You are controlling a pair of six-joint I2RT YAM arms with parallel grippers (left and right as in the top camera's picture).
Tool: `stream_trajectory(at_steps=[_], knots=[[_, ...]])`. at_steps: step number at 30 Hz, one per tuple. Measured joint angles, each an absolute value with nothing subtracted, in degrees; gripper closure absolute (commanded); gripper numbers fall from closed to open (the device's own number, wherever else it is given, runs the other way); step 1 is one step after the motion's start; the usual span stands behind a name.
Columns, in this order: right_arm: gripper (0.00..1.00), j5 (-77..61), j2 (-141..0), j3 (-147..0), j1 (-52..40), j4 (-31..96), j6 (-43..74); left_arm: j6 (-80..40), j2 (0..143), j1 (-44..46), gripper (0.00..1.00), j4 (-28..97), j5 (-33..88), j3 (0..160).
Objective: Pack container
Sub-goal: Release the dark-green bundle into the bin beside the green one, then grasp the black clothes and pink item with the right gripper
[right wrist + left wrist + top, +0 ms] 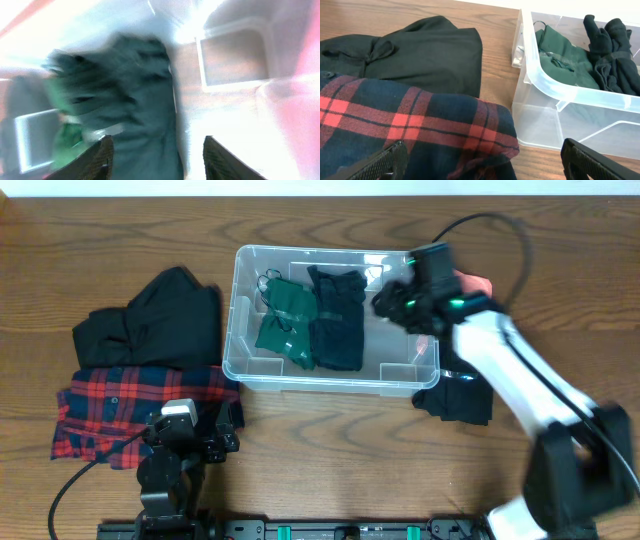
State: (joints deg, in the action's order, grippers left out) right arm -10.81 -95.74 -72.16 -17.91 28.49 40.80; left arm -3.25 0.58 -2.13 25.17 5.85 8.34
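Note:
The clear plastic container stands in the middle of the table and holds a green garment and a dark garment. It also shows in the left wrist view and, blurred, in the right wrist view. My right gripper is open and empty over the container's right part, above the dark garment. My left gripper is open and empty at the near left, over a red plaid shirt.
A black garment lies left of the container, with the red plaid shirt in front of it. A black cloth lies at the container's right front corner. Something pink lies behind the right arm.

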Motion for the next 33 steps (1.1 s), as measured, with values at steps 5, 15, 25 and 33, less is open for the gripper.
stream_trajectory(at_steps=[5, 15, 25, 33], knots=[[0.21, -11.94, -81.84, -72.20, -11.75, 34.63, 33.71, -3.25, 0.58, -2.13, 0.02, 25.15, 5.85, 8.34], [0.01, -14.35, -80.73, -72.36, 14.83, 45.65, 22.06, -3.25, 0.58, -2.13, 0.02, 25.17, 5.85, 8.34], [0.15, -25.26, -100.84, -72.16, 20.27, 52.34, 11.62, -3.25, 0.58, -2.13, 0.02, 25.19, 5.85, 8.34], [0.12, -28.97, -102.56, -64.36, 15.27, 45.54, 7.62, -3.25, 0.58, -2.13, 0.02, 25.19, 5.85, 8.34]])
